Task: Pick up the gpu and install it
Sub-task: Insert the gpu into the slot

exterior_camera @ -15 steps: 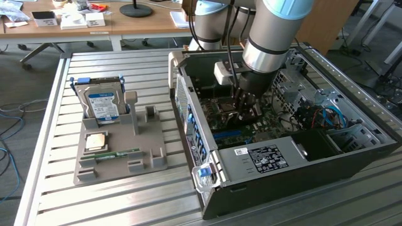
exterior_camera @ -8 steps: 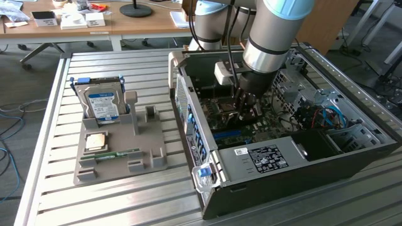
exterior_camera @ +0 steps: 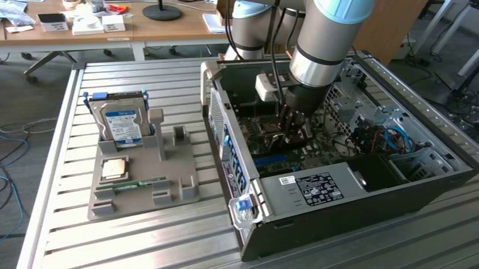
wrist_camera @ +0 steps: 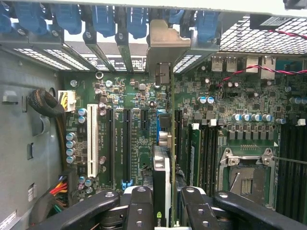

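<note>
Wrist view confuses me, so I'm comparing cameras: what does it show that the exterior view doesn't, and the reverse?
Wrist view: the gpu edge-on in the claw, a white slot, the CPU socket. Exterior view: the hard drive and RAM stick on a grey holder, outside the case. Both: the claw inside the open case, above the motherboard.

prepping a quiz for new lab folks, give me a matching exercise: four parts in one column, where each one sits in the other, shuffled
Things:
1. gpu
2. hard drive
3. ram stick
4. square silvery chip

Places:
A. standing upright in the grey holder
B. lying flat on the holder, face up
C. gripped edge-on by the end effector over the motherboard
D. lying low on the holder, a slim green strip

Pairs: 1-C, 2-A, 3-D, 4-B
</note>
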### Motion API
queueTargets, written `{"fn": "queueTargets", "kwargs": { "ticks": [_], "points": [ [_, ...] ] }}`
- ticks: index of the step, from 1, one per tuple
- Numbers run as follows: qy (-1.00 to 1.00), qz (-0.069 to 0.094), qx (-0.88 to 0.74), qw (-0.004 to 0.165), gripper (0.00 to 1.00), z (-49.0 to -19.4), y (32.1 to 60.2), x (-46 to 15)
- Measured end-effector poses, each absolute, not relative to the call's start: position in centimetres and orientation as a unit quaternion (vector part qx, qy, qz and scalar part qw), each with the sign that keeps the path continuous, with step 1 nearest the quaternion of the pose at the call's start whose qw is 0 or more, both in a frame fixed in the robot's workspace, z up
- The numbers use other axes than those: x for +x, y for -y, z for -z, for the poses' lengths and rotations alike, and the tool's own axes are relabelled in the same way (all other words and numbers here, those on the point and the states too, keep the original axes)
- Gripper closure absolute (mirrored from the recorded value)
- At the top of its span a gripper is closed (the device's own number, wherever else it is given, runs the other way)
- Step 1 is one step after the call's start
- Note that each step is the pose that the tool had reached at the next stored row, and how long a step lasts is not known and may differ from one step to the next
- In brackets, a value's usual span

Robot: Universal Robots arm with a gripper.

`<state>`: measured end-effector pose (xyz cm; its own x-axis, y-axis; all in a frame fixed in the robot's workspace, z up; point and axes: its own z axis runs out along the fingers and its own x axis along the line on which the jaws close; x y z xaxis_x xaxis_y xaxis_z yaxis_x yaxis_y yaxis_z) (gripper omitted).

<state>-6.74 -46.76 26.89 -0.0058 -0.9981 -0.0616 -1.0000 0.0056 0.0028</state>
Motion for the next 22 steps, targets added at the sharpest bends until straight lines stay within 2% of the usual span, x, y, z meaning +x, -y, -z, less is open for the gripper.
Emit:
{"fn": "queueTargets", "kwargs": {
  "ticks": [22],
  "points": [
    [-0.709, -0.023, -0.705, 0.021, 0.73, -26.77, 46.75, -6.86]
  ]
}}
